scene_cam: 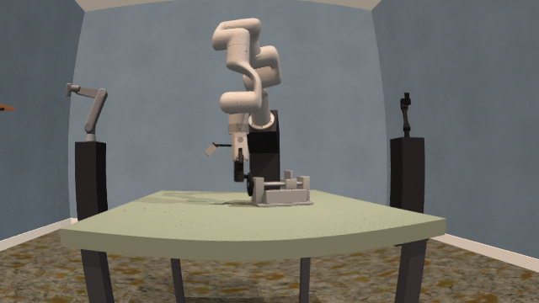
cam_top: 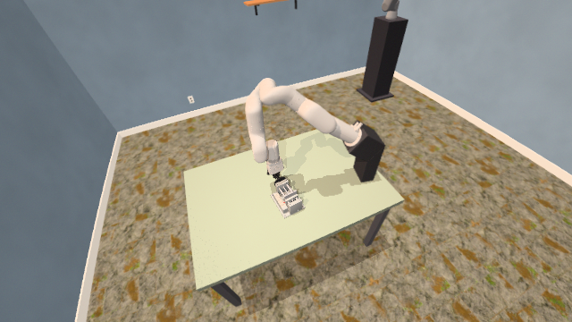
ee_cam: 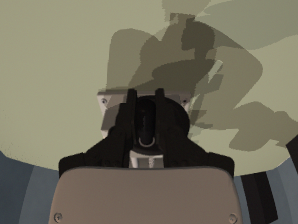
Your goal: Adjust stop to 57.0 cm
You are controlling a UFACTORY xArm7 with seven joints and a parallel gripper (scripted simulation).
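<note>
The gripper hangs straight down with its jaws nearly closed, pinched on the black handwheel at the end of the grey stop fixture. Directly beyond the jaws, along the screw, the stop block sits partway down the rail; its scale reading is too small to tell. Below the jaws lies the pale green table. In the wrist view the dark fingers frame the wheel.
</note>
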